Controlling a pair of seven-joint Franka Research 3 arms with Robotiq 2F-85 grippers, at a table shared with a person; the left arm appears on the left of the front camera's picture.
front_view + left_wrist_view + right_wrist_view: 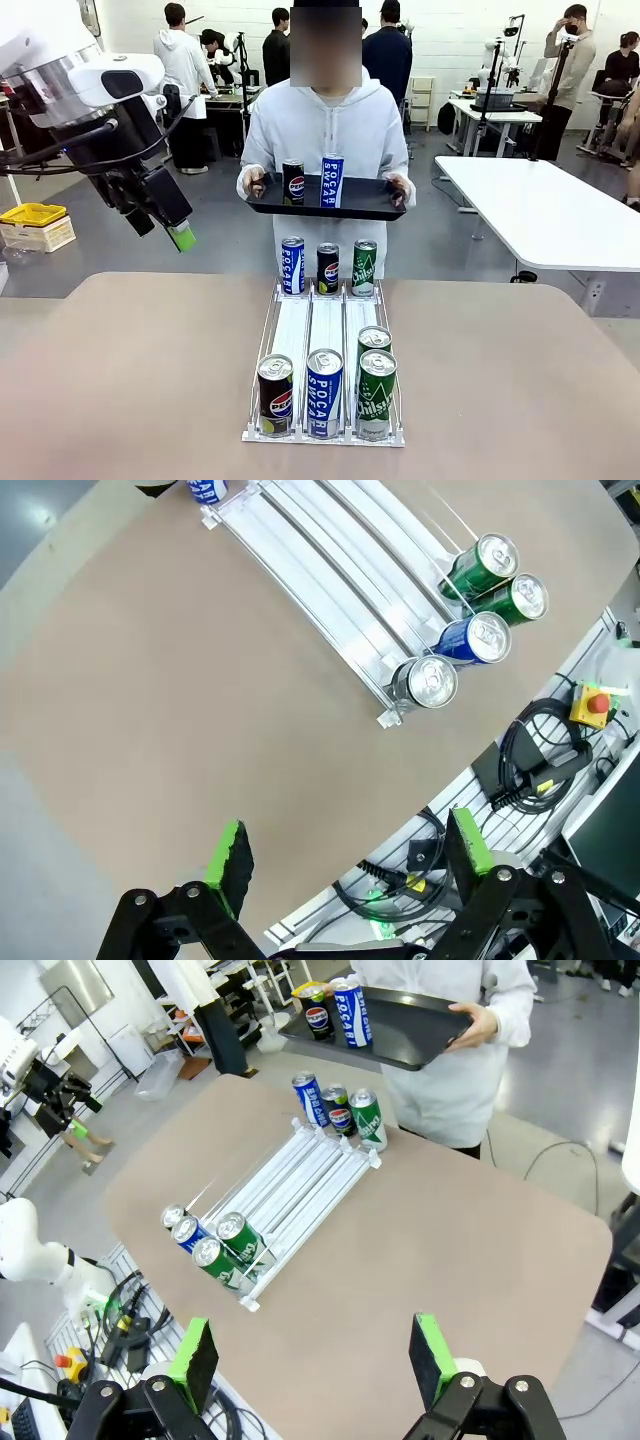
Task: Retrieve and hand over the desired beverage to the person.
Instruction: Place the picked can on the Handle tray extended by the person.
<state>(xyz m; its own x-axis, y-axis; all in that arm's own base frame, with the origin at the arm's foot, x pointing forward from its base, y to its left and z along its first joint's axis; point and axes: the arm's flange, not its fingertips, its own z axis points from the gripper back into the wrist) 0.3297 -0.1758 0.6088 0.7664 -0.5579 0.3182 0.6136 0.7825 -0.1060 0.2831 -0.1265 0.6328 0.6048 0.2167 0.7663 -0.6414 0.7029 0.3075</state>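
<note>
The front view shows the left gripper (pixel 165 226), black with green pads, raised above the brown table (pixel 130 380); its jaws look parted and empty. The left wrist view confirms this: the two green pads (pixel 229 865) stand wide apart with only the table's edge and some black cables and metal frame beyond it between them. It also shows what the front view cannot, the can tops from above and, past the table's edge beside one finger, a yellow box with a red button (pixel 590 705) among black cables.

The right wrist view shows the right gripper (pixel 315 1358) high over the table, jaws wide open and holding nothing; ahead of the gap lie the table, the rack and the person.

The person in a long white hooded zip jacket (pixel 328 140) stands at the far side of the table, well beyond both pairs of jaws, holding a flat black tray (pixel 370 200) in both hands. Two cans stand on it: a black Pepsi can (pixel 293 182) and a taller blue-and-white Pocari Sweat can (pixel 331 180).

On the table, the clear three-lane can rack (pixel 325 330) lies ahead of both pairs of jaws. At its far end stand three cans: one blue Pocari, one black Pepsi, one green Chilsung. At its near end stand four: one Pepsi, one Pocari, and two green cans one behind the other. That makes three Pepsi, three Pocari and three green cans, nine altogether.
</note>
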